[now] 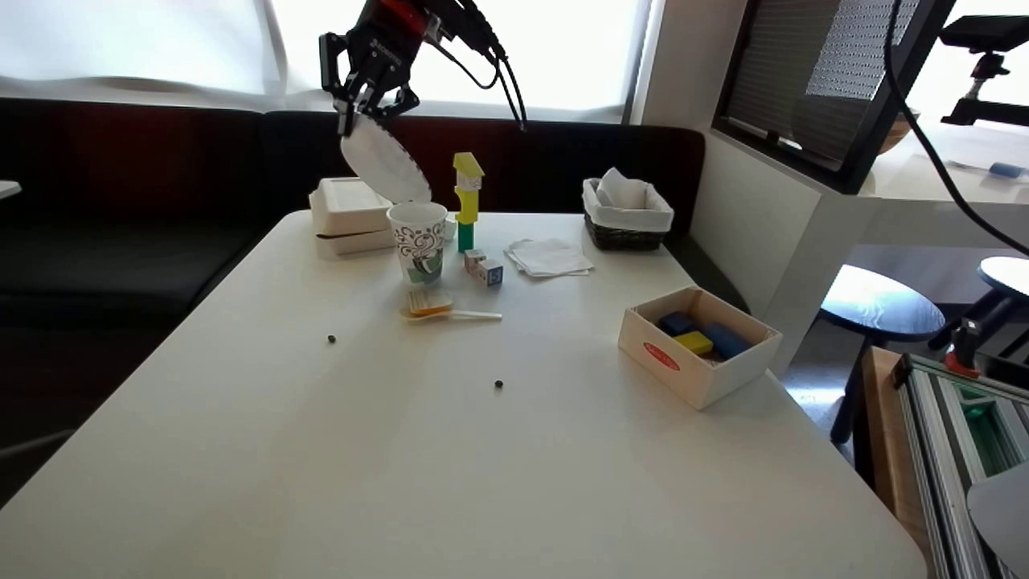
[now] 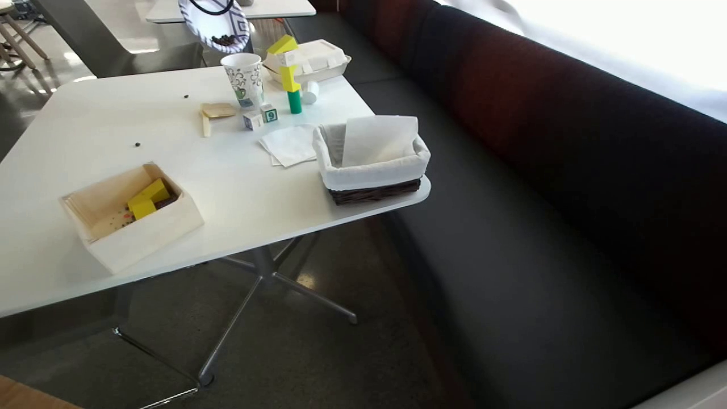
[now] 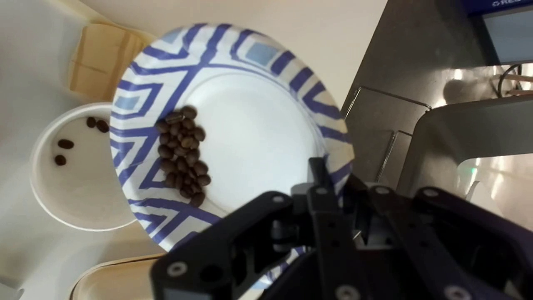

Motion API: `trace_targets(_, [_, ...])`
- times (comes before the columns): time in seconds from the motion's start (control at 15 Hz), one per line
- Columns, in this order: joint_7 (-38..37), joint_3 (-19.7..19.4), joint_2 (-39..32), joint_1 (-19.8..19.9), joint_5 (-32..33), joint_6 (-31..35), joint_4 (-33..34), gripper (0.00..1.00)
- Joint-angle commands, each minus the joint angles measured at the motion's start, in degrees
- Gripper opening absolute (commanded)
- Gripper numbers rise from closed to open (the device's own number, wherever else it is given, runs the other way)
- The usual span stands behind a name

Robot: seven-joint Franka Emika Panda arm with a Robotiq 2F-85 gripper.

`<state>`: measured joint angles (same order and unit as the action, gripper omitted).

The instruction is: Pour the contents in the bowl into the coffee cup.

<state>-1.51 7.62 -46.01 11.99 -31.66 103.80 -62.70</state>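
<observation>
My gripper [image 3: 336, 179] is shut on the rim of the bowl [image 3: 258, 137], which is white with blue-purple stripes. In an exterior view the bowl [image 1: 384, 157] hangs steeply tilted beneath the gripper [image 1: 347, 119], its low edge just above the mouth of the coffee cup [image 1: 420, 245]. The contents, brown beans [image 3: 181, 154], lie heaped along the bowl's low side, also visible inside it in an exterior view. Several beans rest on the bottom of the white cup [image 3: 83, 200], partly covered by the bowl in the wrist view. The cup stands upright on the table.
Close behind the cup are a takeaway box [image 1: 351, 211] and a yellow-green block tower [image 1: 467, 201]. Letter blocks [image 1: 489, 272], a spoon with a cracker-like piece [image 1: 430, 302], napkins [image 1: 549, 257], a lined basket [image 1: 627, 215] and a wooden box [image 1: 691, 354] share the table. Two dark beans [image 1: 498, 383] lie loose.
</observation>
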Motion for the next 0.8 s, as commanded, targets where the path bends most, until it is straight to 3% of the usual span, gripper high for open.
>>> trace_targets(0.0, [1.18,0.65,-3.57,0.76,-1.29,-3.49,5.12,0.02])
trace_targets(0.67, [1.40,2.08,-7.59,2.03,-2.42,-9.45,11.94,0.02])
trace_targets(0.73, [1.22,0.78,-5.10,1.23,-1.18,-6.94,8.35,0.06])
